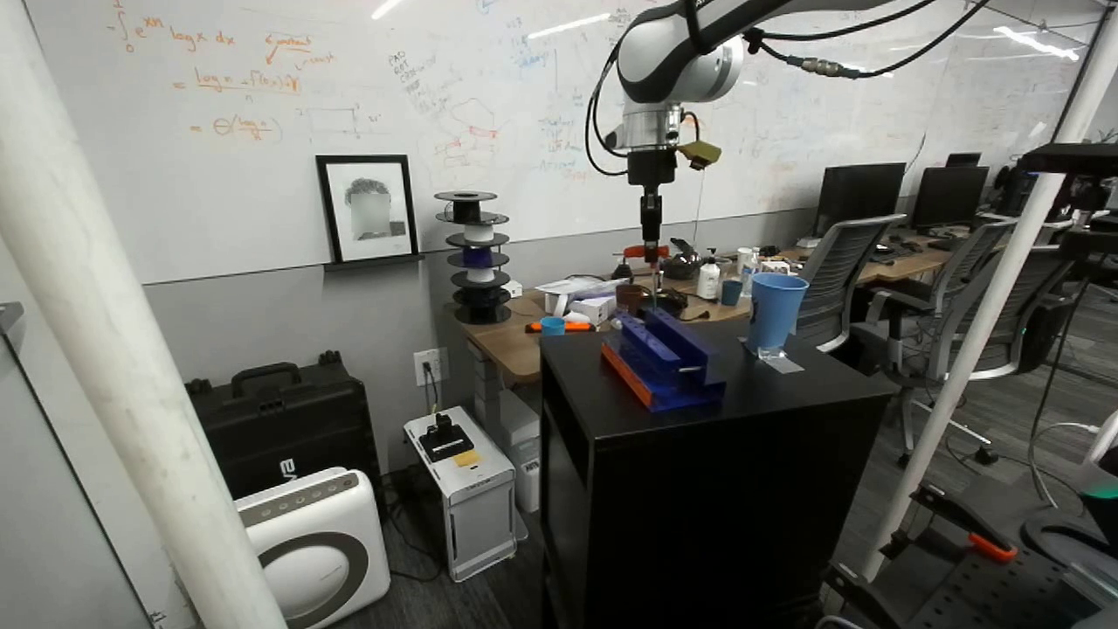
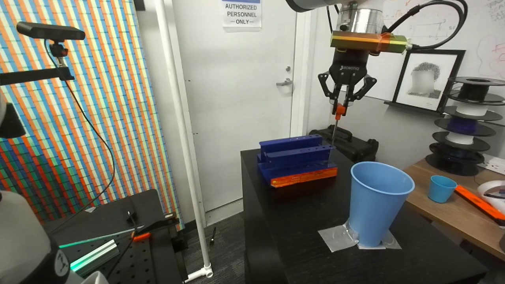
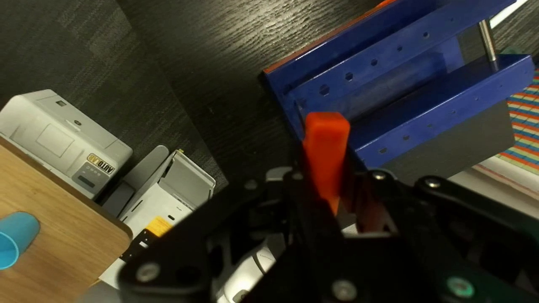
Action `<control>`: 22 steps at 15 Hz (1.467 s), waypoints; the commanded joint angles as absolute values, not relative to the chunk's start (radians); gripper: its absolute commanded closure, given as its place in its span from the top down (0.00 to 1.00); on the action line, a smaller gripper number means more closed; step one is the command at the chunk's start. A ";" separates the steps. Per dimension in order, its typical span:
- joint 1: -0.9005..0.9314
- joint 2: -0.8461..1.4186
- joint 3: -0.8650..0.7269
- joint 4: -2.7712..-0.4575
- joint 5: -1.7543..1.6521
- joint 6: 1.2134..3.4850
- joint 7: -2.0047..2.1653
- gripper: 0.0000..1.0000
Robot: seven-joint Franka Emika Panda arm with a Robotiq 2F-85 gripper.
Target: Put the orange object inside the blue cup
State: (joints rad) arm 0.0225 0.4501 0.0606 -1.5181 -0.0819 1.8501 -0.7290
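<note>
My gripper is shut on the orange object, a block-like handle with a thin metal shaft pointing down. The orange handle also fills the space between the fingers in the wrist view. The shaft's lower end is at the far end of the dark blue holder; I cannot tell whether it is in a hole or just above it. The light-blue cup stands upright, taped to the black cabinet top, apart from the gripper. The cup also shows in an exterior view; it is out of the wrist view.
The dark blue holder with orange edges sits on the black cabinet, also seen in the wrist view. A smaller turquoise cup stands on a wooden desk beside the cabinet. A white pole rises by the cabinet.
</note>
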 commanded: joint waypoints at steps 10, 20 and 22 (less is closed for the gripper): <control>0.015 0.252 0.093 -1.591 -0.076 1.866 -0.752 0.12; -0.037 0.027 0.005 -1.811 -0.047 2.047 -0.524 0.12; -0.053 -0.001 -0.017 -1.870 -0.025 2.070 -0.466 0.12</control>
State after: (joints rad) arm -0.0355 0.0755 0.0041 -1.7578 -0.0616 2.0109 -0.5430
